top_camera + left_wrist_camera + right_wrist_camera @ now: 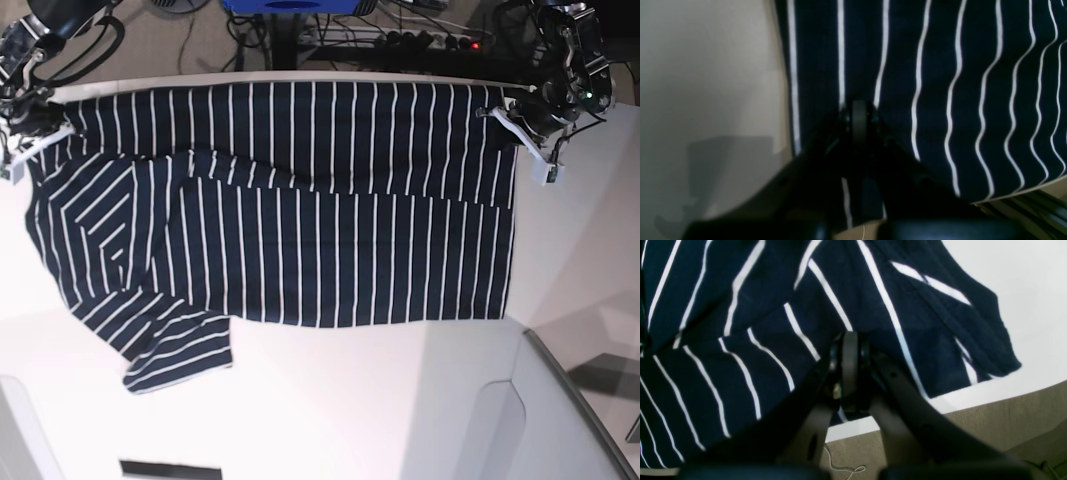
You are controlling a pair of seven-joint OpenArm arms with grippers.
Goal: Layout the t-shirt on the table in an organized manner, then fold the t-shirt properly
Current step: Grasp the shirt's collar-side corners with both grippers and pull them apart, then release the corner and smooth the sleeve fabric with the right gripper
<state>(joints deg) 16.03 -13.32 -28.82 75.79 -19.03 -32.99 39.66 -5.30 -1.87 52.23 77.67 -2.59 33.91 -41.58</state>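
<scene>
The navy, white-striped t-shirt [300, 240] lies spread wide across the white table [350, 400], one sleeve [180, 355] sticking out toward the near left. Its far edge is stretched between my two grippers. The left gripper [503, 113] is shut on the far right corner of the cloth; its wrist view shows the closed tips [858, 115] against striped fabric [940, 83] beside bare table [706, 83]. The right gripper [52, 125] is shut on the far left corner, and its tips [850, 343] press into the fabric [740, 340] near the table edge [1023, 290].
Cables and a power strip [420, 40] lie on the floor behind the table. A raised white panel [545, 400] stands at the near right. A black strip [170, 468] sits at the near edge. Brown carpet [990, 426] shows below the table edge.
</scene>
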